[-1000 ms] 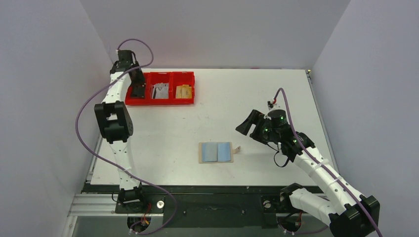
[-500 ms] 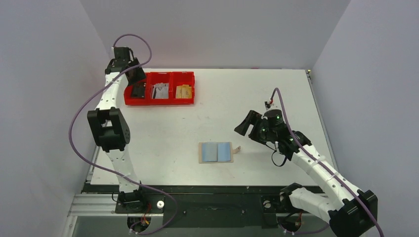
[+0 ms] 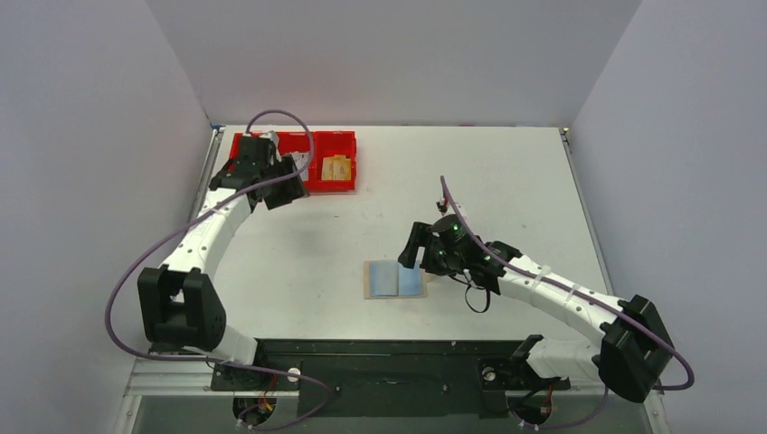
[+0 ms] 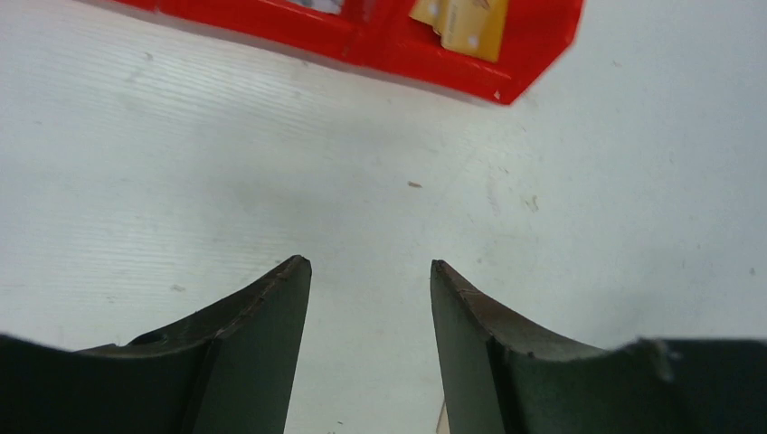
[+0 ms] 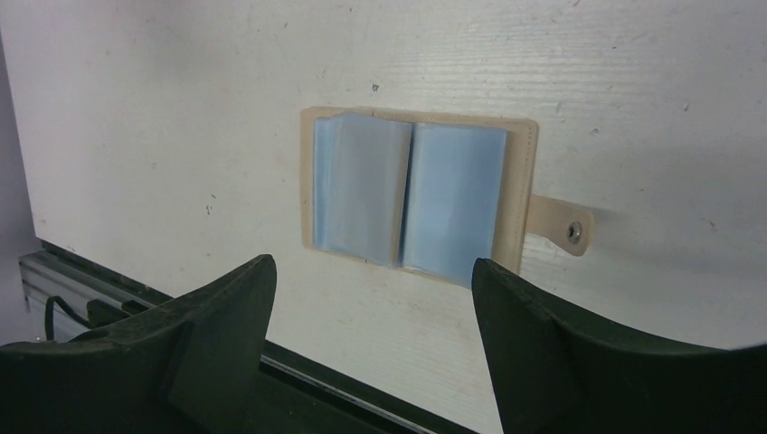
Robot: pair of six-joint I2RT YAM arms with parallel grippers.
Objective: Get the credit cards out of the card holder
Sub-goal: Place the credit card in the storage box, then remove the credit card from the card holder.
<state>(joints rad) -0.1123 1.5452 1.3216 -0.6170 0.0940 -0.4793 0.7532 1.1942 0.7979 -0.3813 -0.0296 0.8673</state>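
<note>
Two pale blue credit cards sit in the tan card holder, lying open on the desk just before the right end effector, spread wide and empty. The left end effector, parted and empty, hovers near a red tray.

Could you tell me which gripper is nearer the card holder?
Right. The right gripper hovers at the card holder's right side; the left gripper is far off, by the red tray.
</note>
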